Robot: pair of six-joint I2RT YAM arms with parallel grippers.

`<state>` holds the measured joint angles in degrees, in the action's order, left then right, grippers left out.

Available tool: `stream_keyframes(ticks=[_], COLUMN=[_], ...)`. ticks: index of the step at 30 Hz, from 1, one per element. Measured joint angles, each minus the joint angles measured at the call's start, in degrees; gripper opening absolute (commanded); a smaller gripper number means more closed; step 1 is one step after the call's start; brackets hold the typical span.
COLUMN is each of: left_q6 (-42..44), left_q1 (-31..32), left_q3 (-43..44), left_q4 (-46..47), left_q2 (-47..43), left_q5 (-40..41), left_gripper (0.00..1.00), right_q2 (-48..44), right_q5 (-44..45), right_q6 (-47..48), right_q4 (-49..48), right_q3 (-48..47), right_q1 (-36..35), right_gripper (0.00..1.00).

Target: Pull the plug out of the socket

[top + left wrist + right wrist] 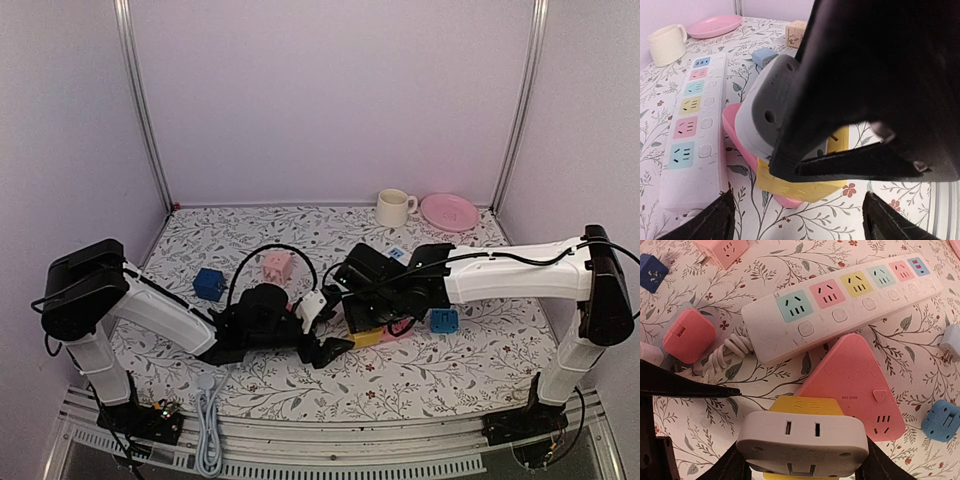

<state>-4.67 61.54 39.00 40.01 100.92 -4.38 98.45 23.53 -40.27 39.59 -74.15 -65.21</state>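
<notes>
Floral table (440, 375) between lilac walls (330, 100) bears a grey plug (802, 442).

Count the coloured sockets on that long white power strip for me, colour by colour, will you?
Teal sockets: 2
Pink sockets: 2
Yellow socket: 1
Blue socket: 1
Total: 6, all in one row on the power strip
</notes>
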Motion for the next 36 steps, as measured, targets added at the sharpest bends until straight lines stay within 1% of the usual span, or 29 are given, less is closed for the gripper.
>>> stream_keyframes(ticks=[3,8,13,19,26,36], left_q6=[0.13,0.63,1.51,3.26,4.63,2.84], left_q1=[0.0,0.0,0.0,0.0,0.0,0.02], left_q3=[0.22,1.38,3.13,5.77,8.11,9.44], left_q4=[0.0,0.28,2.45,5.64,6.78,9.7], left_q2=[0.44,1.36,3.02,4.55,6.36,10.82], left_q5=[0.0,0.11,0.04,-1.29,-3.32,-6.67], left_gripper=[0.9,0.91,0.9,0.89,0.86,0.84], right_q2=[0.0,-0.09,-1.53,-6.16,-8.98,-10.34], right_q5=[-0.39,-1.18,-1.84,-3.45,-5.05,-7.78], right_q6=[0.26,0.72,2.34,3.91,4.61,5.27], right_q4=[-0.07,-0.46,-0.72,-1.81,-2.82,-3.74], right_q3=[-0.11,-0.15,0.2,2.38,4.63,7.98], right_q1=[0.22,0.81,1.33,1.97,2.54,3.69], right_gripper=[0.38,0.35,0.34,0.34,0.34,0.34])
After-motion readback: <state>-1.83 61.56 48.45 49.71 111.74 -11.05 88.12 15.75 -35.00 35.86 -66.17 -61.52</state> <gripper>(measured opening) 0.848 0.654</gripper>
